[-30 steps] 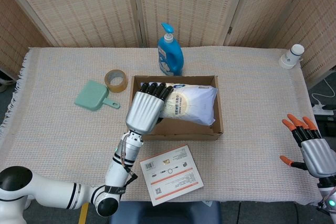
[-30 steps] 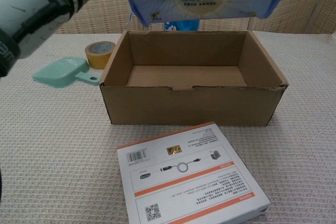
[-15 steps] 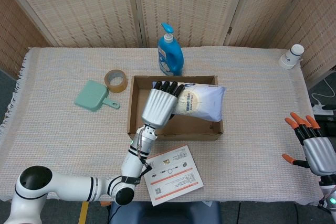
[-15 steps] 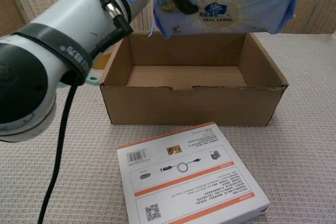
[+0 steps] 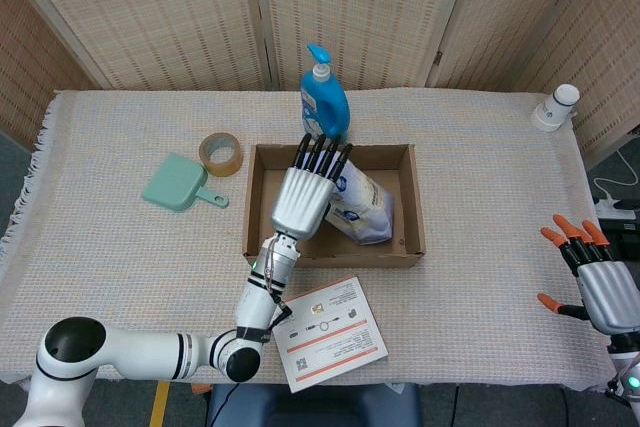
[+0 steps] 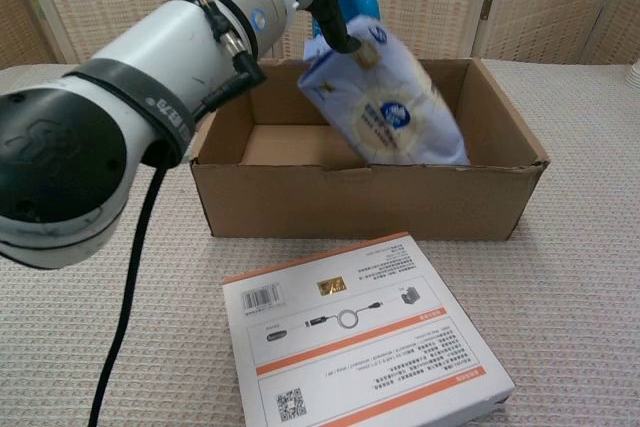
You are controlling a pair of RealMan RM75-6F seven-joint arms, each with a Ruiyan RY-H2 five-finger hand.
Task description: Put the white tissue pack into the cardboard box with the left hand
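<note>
White tissue pack is now tilted down into the cardboard box, released by the spread, empty left hand; placement is judged nearly done.

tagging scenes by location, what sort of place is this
Probably a lab or staged indoor test setup, not a home: a cloth-covered table ringed by woven folding screens, with unrelated props laid out such as a soap bottle, tape roll and cardboard box.

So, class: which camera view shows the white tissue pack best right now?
The chest view: the white tissue pack shows tilted, its lower end down inside the cardboard box. In the head view, the left hand covers part of the pack.
</note>
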